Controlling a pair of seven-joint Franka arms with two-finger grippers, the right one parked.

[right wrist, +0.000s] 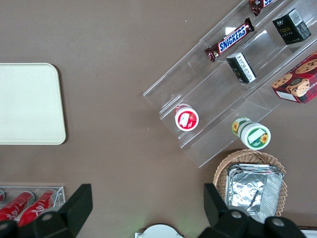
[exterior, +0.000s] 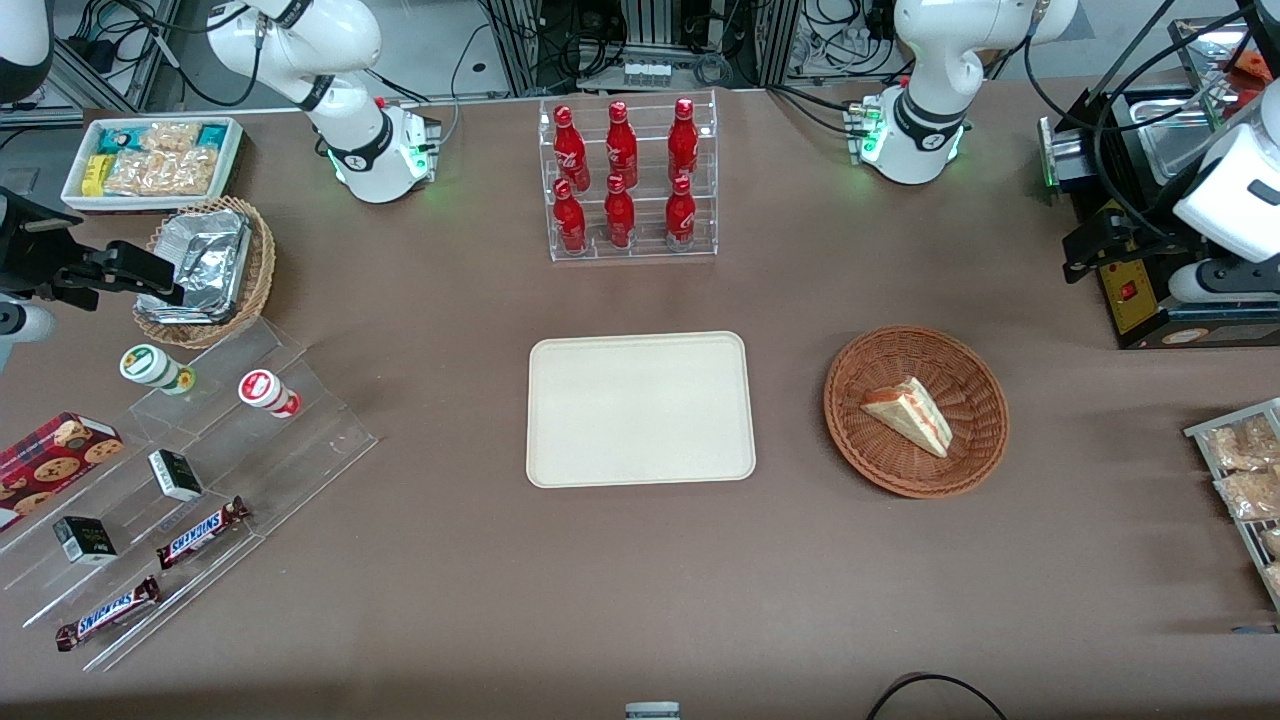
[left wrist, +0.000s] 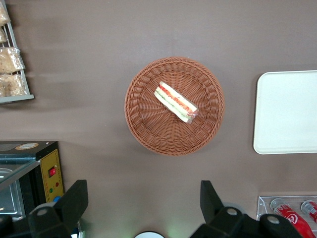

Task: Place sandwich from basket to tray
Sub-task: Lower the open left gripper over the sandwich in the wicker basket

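The sandwich (exterior: 908, 414), a white bread wedge with red and pale green filling, lies in the round reddish-brown wicker basket (exterior: 860, 440). The cream tray (exterior: 640, 408) lies flat beside the basket, toward the parked arm's end, and has nothing on it. My left gripper (exterior: 1090, 250) hangs high above the table, farther from the front camera than the basket, next to a black appliance. In the left wrist view the gripper (left wrist: 142, 188) is open wide and empty, well apart from the basket (left wrist: 143, 124), the sandwich (left wrist: 176, 102) and the tray (left wrist: 287, 111).
A clear rack of red bottles (exterior: 626, 180) stands farther back than the tray. A black appliance (exterior: 1150, 280) and a wire rack of snack packets (exterior: 1245, 470) sit at the working arm's end. Stepped acrylic shelves (exterior: 180, 480), a tan foil-container basket (exterior: 205, 270) and a white snack bin (exterior: 150, 160) are at the parked arm's end.
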